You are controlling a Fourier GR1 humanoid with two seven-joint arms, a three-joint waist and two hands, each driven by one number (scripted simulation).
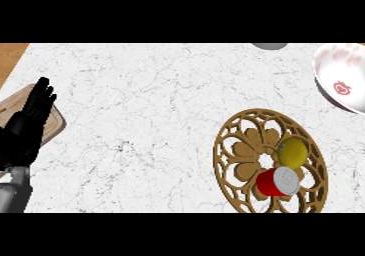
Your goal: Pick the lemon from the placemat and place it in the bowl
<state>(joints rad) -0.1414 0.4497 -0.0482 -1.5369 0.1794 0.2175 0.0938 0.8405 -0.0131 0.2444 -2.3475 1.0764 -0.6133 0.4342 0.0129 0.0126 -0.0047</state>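
A yellow lemon (293, 152) lies on the round wooden openwork placemat (240, 145) at the lower right of the counter. A red shaker with a white top (278, 181) lies on the same mat, just below the lemon and touching it. The white bowl with red markings (347, 77) sits at the upper right, cut by the view's edge. My left hand (26, 125) rests open at the far left, fingers up, far from the lemon. My right hand does not show.
A wooden board (56, 122) lies under my left hand at the counter's left edge. A grey round object (269, 45) peeks in at the top edge. White marble counter (141, 110) stretches between the hand and the mat.
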